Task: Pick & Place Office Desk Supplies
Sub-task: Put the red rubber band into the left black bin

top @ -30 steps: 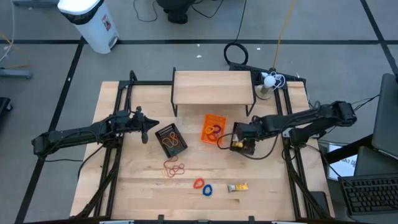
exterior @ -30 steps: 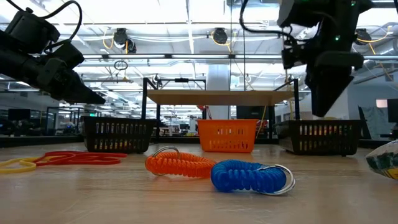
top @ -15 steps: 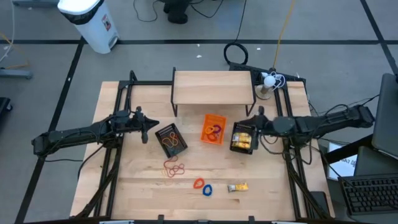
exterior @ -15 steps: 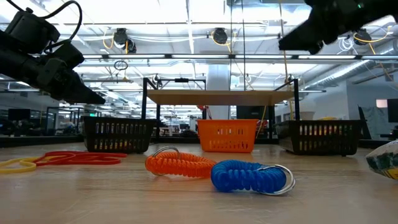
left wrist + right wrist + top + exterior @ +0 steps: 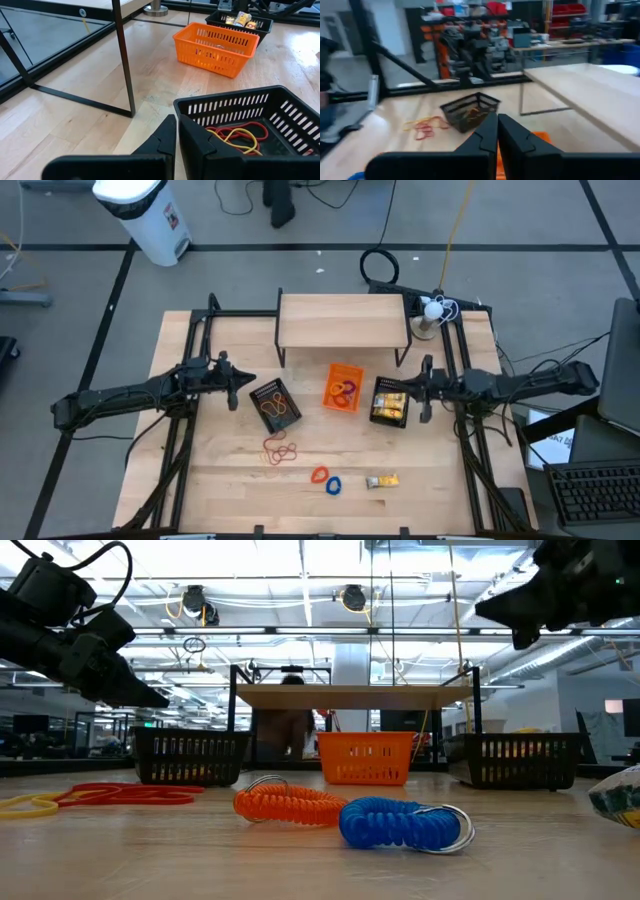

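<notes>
Loose supplies lie near the table's front: red and tan rubber bands [image 5: 279,449], an orange coil ring [image 5: 290,805], a blue coil ring [image 5: 400,823] and a yellow-and-white packet [image 5: 381,480]. The left black mesh bin [image 5: 274,404] holds rubber bands [image 5: 239,136]. The right black mesh bin [image 5: 390,401] holds packets. Between them stands the orange bin [image 5: 343,387], with rings in it. My left gripper [image 5: 236,386] hovers shut just left of the left bin. My right gripper [image 5: 420,388] hovers shut and level, just right of the right bin. Neither has anything between its fingers.
A wooden shelf on black legs [image 5: 343,320] stands at the table's far side, behind the bins. A white lamp-like object [image 5: 432,310] sits at the far right. A person [image 5: 285,730] shows in the room beyond the table. Bare wood lies around the loose items.
My right gripper has lifted off the right black mesh bin. It has tipped from pointing down to level and has shut with nothing in it. A person has come into view behind the shelf.
</notes>
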You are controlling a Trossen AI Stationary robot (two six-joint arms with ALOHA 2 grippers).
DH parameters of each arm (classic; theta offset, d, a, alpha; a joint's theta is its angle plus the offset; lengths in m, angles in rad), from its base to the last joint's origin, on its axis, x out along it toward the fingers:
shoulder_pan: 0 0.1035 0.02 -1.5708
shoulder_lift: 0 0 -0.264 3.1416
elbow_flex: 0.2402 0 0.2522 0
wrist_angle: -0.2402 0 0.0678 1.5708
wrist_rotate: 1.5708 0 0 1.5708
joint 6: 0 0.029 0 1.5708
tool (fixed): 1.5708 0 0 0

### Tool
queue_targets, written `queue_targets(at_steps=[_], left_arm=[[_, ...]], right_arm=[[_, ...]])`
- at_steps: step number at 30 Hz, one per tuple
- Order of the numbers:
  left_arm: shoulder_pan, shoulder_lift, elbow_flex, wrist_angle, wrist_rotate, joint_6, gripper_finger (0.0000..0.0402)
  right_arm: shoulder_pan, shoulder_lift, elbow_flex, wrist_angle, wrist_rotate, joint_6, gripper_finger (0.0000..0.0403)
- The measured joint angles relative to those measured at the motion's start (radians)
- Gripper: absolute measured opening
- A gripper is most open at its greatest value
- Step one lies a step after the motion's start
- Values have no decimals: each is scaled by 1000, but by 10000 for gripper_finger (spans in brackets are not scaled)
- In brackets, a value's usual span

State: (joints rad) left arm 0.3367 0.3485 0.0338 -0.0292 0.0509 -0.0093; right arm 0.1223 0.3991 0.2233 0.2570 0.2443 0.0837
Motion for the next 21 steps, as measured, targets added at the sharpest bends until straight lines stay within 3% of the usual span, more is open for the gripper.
queue_targets(at_steps=[8, 13, 21], left_arm=[[0, 0, 0, 0, 0, 0, 19], [0, 0, 0, 0, 0, 0, 19], [0, 0, 0, -1, 0, 1, 19]], right_arm=[[-81, -73, -71, -11, -85, 51, 1], [-128, -110, -146, 136, -193, 30, 1], [-168, -166, -172, 140, -194, 20, 2]])
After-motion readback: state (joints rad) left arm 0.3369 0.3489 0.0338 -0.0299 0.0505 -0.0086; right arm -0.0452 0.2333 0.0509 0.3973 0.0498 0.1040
